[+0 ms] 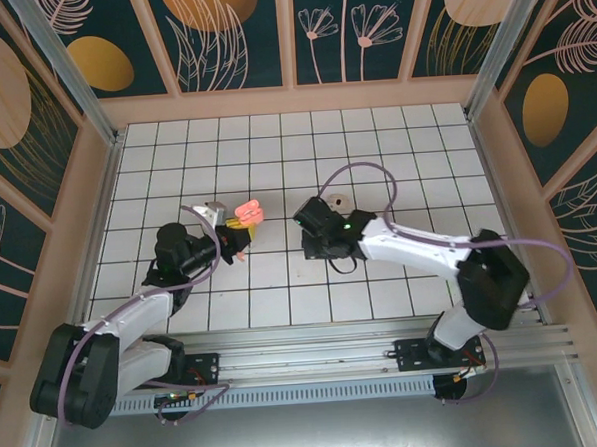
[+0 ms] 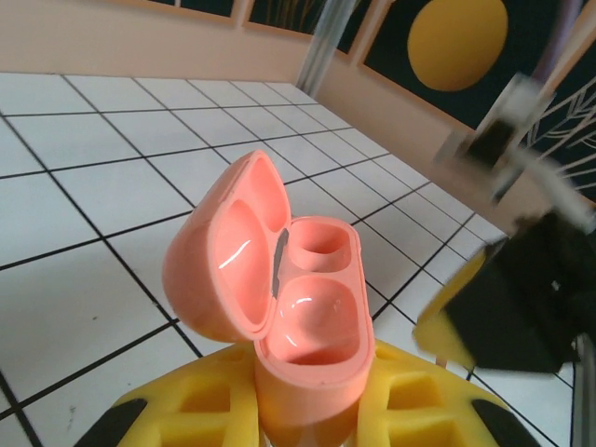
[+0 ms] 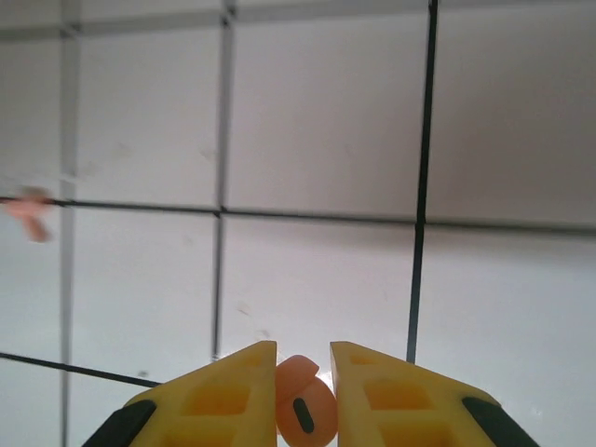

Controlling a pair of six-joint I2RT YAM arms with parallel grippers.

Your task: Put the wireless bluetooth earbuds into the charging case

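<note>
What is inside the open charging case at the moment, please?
The charging case is open and both hollows look empty. Its base is covered by the left gripper. One earbud sits in the right gripper.

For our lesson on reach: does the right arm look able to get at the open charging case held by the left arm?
Probably yes: the charging case is held lid-open, both wells empty, and only bare tiles separate it from the right arm, whose jaws grip an earbud.

Dark teal wall panels (image 1: 234, 47) printed with golden ovals are surrounding the white, black-gridded tile bench (image 1: 274, 145) on three sides.
</note>
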